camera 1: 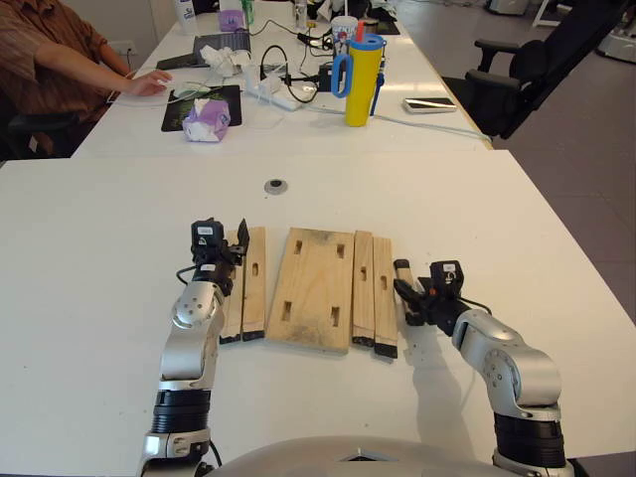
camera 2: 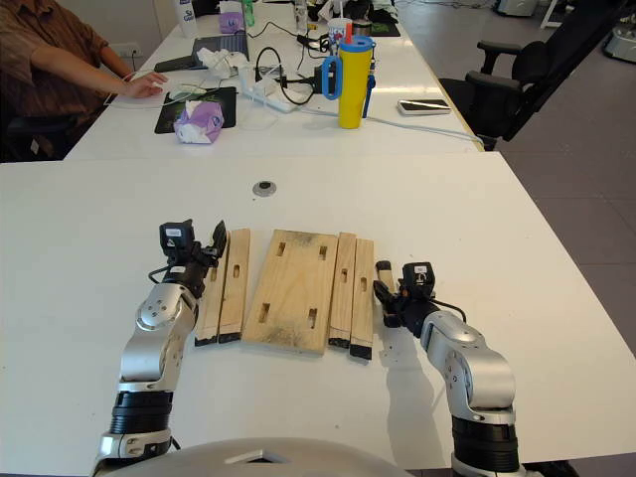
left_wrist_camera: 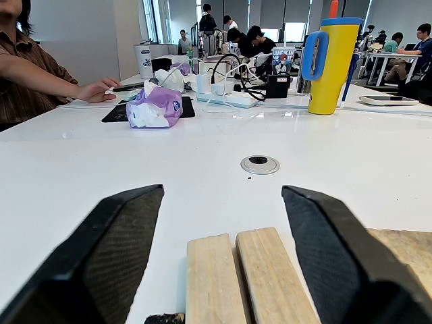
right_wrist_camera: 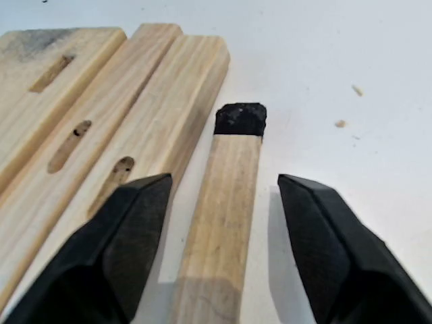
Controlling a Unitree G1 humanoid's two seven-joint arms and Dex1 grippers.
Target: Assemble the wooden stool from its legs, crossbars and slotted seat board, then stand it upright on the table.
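Straddling a black-capped crossbar [right_wrist_camera: 228, 145], right hand [right_wrist_camera: 223, 182] part open, empty; left hand [left_wrist_camera: 223, 192] likewise over two slats [left_wrist_camera: 270, 273].

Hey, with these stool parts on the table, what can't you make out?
Black-tipped crossbar: near end cut off by the right wrist view's edge, inside the open right gripper.
Two left slats: slots cut off by the left wrist view's edge, at the left gripper.
Seat board: underside hidden in the eye views, lying flat on the table.
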